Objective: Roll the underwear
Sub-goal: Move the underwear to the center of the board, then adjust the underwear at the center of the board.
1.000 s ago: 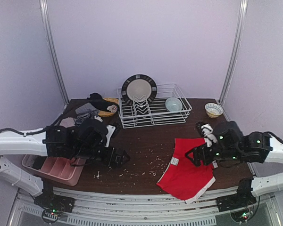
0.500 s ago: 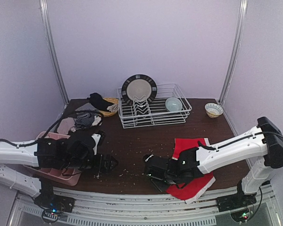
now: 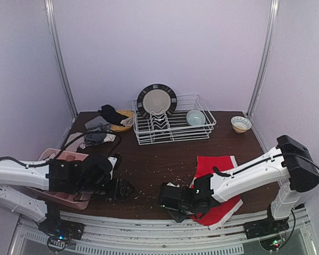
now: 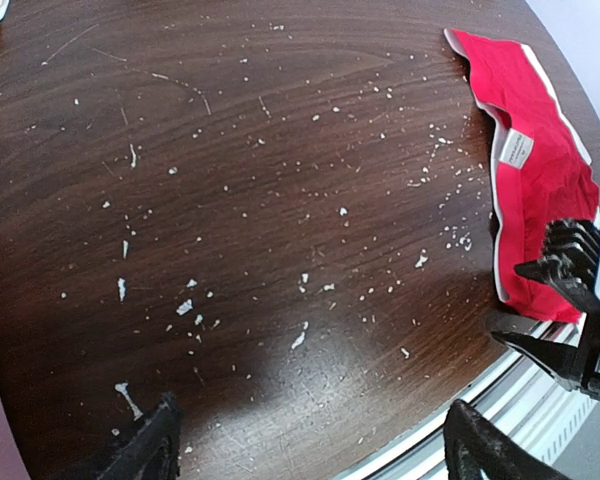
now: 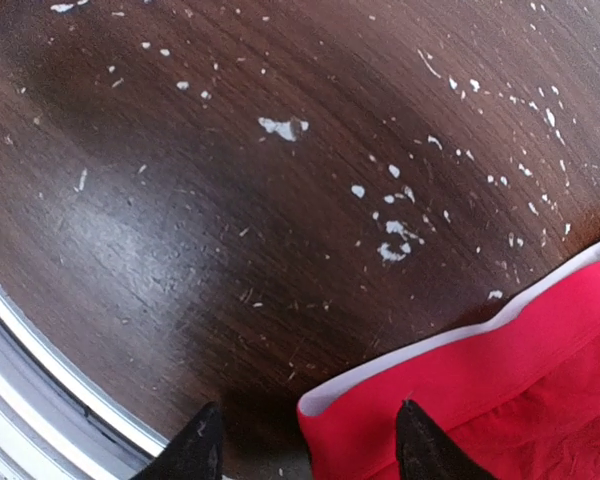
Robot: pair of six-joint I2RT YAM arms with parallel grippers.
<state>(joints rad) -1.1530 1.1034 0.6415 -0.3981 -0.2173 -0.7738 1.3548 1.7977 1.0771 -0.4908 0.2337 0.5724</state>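
As red underwear (image 3: 218,169) lies lengthwise near-to-far, both jaws spread, right astride its corner.

Long white links make up the left arm (image 3: 18,174) and the right arm (image 3: 250,171), joined by blocky black motor housings (the right elbow's block is the bulkiest). A thin black cable (image 3: 21,161) trails along the left arm. The left gripper (image 4: 308,440) and right gripper (image 5: 302,445) are black, with tapering fingers (image 5: 202,445). Small green lights glow on the bases (image 3: 59,234).

Dark wooden table (image 3: 165,159) stands against plain lilac walls (image 3: 165,48).
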